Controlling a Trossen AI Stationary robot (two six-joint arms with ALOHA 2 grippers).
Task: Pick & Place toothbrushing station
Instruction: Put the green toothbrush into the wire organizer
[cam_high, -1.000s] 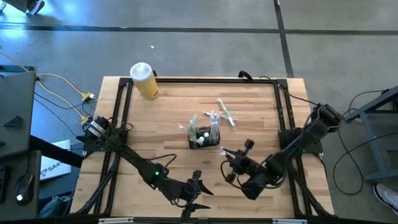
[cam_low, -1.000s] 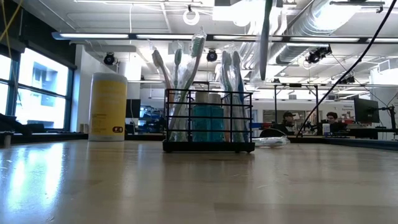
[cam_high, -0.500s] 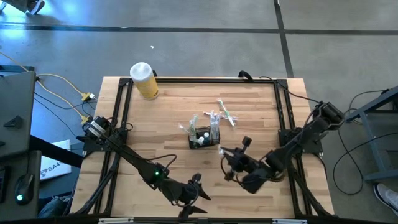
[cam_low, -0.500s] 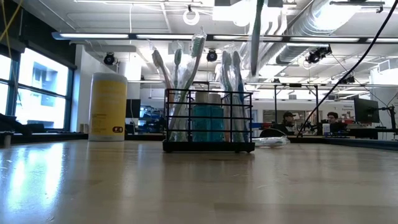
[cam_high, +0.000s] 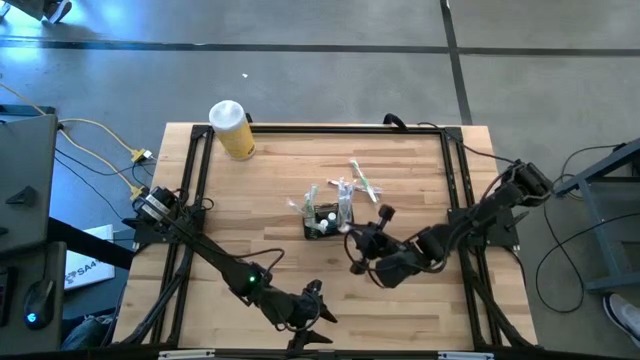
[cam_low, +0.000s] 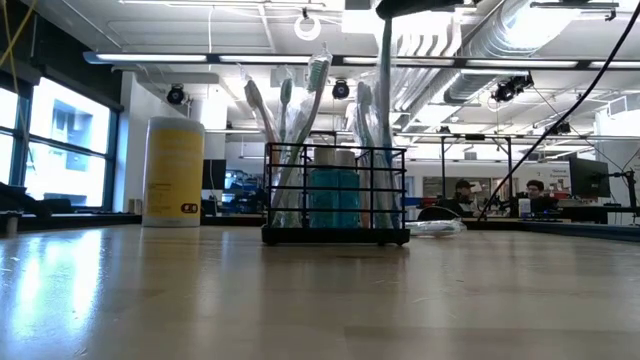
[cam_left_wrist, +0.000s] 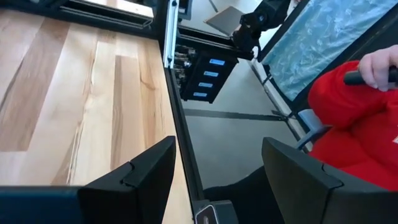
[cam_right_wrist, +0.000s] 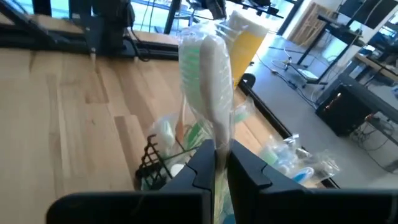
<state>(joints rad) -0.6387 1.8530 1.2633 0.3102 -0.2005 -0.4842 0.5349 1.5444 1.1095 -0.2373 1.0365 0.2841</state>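
Gripping wrapped toothbrush (cam_right_wrist: 208, 93), right gripper (cam_high: 352, 243) beside caddy (cam_high: 328, 222); clearest wrist-view.

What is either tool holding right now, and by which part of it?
The right tool pinches a wrapped toothbrush by its neck, just below the head, above the mesh caddy. The left tool is open, holding nothing.

The caddy (cam_high: 327, 222) (cam_low: 335, 195) sits upright near the middle of the table, a little toward the near side. It is a small black box with wire-grid walls on a dark base. Wrapped toothbrushes (cam_low: 300, 120) stand in it, heads up and fanned out above the rim, and a blue bottle with a white cap (cam_low: 333, 190) stands among them.
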